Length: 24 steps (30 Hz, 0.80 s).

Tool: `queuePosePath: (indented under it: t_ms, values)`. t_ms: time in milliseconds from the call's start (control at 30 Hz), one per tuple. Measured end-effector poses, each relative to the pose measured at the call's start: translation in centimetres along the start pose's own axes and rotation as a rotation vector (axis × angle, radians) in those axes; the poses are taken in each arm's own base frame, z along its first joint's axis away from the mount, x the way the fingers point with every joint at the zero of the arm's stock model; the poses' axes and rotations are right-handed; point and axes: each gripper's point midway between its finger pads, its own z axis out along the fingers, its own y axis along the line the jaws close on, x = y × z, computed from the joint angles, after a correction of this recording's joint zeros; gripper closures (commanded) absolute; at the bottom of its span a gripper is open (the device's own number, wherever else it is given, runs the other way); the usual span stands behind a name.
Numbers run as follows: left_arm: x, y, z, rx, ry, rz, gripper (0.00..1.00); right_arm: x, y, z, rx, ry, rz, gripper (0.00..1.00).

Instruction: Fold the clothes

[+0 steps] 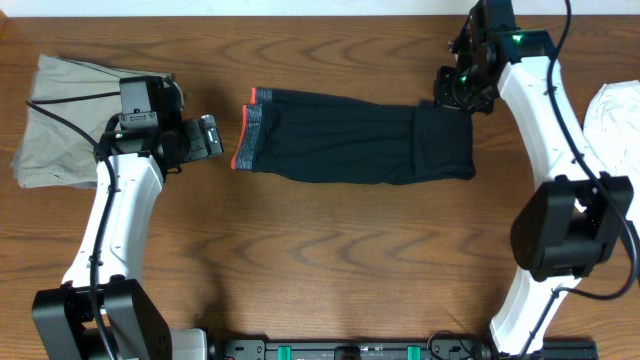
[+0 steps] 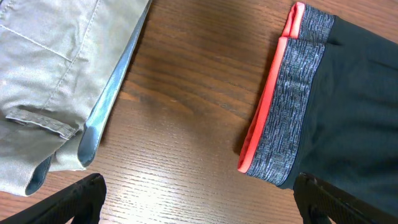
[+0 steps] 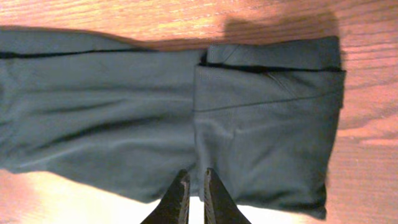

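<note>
**Leggings flat mid-counter, right end doubled over**

The black leggings [image 1: 350, 140] lie lengthwise on the counter [image 1: 330, 260], waistband [image 2: 280, 106] to the left. They look soft, light and stretchy, so likely to slump. Best pinched at the waistband corners or the fold edge.

- **Left tool** [image 2: 199, 186]: spread wide, empty, just left of the waistband.
- **Right tool** [image 3: 194, 186]: clenched over the right end, no cloth seen between its tips.
- **Around:** khaki trousers [image 1: 60, 120] at the left edge and a white garment [image 1: 615, 110] at the right edge, neither in the way.

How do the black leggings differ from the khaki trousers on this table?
The leggings are black with a red-and-grey waistband; the khaki trousers are plain beige. The leggings lie mid-table as a flat band with one end folded over; the trousers sit rumpled at the left edge. Both rest on the wooden table.
</note>
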Motion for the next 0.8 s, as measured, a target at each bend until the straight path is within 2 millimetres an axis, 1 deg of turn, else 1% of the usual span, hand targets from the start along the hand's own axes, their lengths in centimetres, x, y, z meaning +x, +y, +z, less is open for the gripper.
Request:
queuePosePath:
  t_ms: [133, 167, 367, 533, 600, 733, 800]
  values:
    - [0.0, 0.0, 0.0, 0.0, 0.0, 0.0, 0.02, -0.1, -0.5, 2.5, 0.008, 0.031, 0.008, 0.96]
    - [0.0, 0.0, 0.0, 0.0, 0.0, 0.0, 0.02, -0.1, -0.7, 3.4, 0.01, 0.039, 0.011, 0.97]
    - [0.0, 0.0, 0.0, 0.0, 0.0, 0.0, 0.02, -0.7, -1.5, 8.2, 0.016, 0.063, 0.014, 0.97]
    - [0.0, 0.0, 0.0, 0.0, 0.0, 0.0, 0.02, -0.7, -1.8, 11.6, 0.017, 0.074, 0.007, 0.99]
    - [0.0, 0.0, 0.0, 0.0, 0.0, 0.0, 0.02, -0.6, -1.6, 12.1, 0.017, 0.078, 0.002, 0.99]
    - [0.0, 0.0, 0.0, 0.0, 0.001, 0.0, 0.02, -0.7, -1.4, 12.0, 0.015, 0.075, -0.002, 0.99]
    - [0.1, 0.0, 0.1, -0.001, 0.004, 0.0, 0.02, -0.6, -1.4, 11.5, 0.018, 0.083, 0.001, 0.94]
